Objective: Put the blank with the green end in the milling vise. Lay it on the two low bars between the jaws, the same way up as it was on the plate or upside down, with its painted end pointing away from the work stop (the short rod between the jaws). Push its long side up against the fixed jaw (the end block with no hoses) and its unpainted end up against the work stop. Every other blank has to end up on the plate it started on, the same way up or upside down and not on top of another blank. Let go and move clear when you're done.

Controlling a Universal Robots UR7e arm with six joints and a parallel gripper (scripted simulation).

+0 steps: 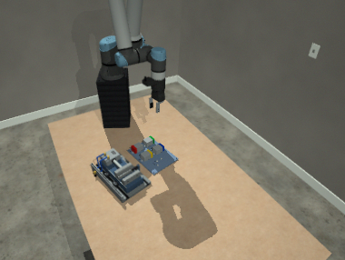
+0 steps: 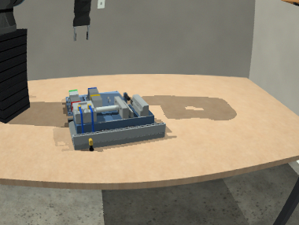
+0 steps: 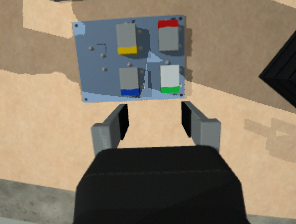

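The blank with the green end (image 3: 170,79) lies on the blue-grey plate (image 3: 131,57), at the corner nearest my fingers in the wrist view. It also shows in the top view (image 1: 149,140) and the exterior view (image 2: 73,93). Blanks with red (image 3: 168,35), yellow (image 3: 126,39) and blue (image 3: 129,81) ends lie on the same plate. The milling vise (image 1: 120,173) stands beside the plate and also shows in the exterior view (image 2: 114,114). My gripper (image 3: 154,113) is open and empty, high above the table (image 1: 155,106), near the plate's far side.
A black ribbed block (image 1: 113,97), the arm's base, stands at the back of the table, behind the plate. A small yellow and black handle (image 2: 90,144) sticks out at the vise's front.
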